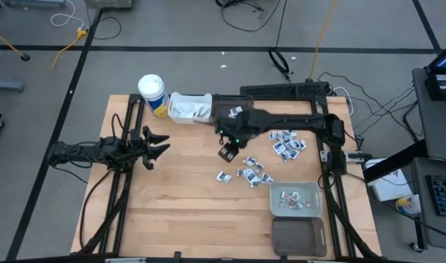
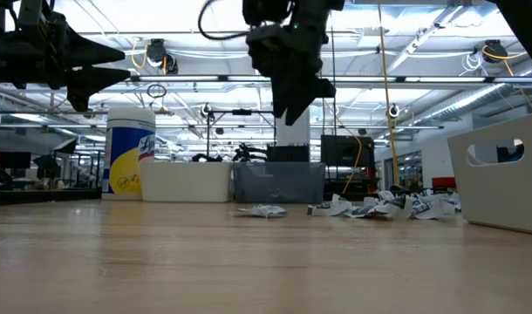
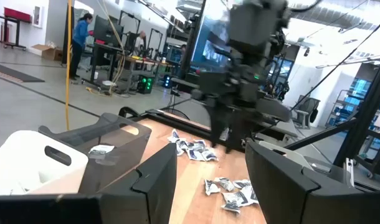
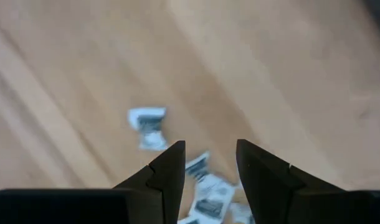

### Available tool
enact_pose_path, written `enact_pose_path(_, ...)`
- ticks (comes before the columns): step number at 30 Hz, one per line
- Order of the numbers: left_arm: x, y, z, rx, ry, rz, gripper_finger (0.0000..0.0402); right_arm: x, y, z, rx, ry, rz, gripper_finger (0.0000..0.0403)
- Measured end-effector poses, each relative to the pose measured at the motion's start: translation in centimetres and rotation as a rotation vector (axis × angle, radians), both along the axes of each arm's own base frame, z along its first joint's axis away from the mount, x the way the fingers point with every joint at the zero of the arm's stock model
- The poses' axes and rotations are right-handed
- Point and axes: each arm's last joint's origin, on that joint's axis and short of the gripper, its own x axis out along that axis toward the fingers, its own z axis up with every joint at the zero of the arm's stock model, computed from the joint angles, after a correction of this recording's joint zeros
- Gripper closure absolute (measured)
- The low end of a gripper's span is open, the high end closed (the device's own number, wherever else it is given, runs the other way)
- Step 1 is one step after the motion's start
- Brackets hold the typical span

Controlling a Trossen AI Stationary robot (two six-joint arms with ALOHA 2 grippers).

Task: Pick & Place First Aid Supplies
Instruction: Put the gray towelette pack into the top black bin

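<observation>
The right gripper point(image 1: 227, 152) hangs above mid-table with its jaws parted and nothing between them, pointing down at loose first aid packets point(image 1: 251, 173), apparently lining up a pick. More packets point(image 1: 287, 143) lie toward the table's right edge, some already in the grey bin point(image 1: 296, 199) and white bin point(image 1: 189, 107). The left gripper point(image 1: 159, 146) waits empty, jaws parted, near the left edge
</observation>
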Motion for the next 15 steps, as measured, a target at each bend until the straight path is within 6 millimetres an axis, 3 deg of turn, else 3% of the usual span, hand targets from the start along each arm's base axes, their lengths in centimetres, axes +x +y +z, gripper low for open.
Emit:
enact_pose_path(9,0.0,0.0,0.0,0.0,0.0,0.0,0.0206,1.2,4.6,0.2,0.018,-0.085,0.04,0.0266)
enact_pose_path(15,0.0,0.0,0.0,0.0,0.0,0.0,0.0206,2.2,6.2,-2.2,0.024,-0.072,0.065,0.0266)
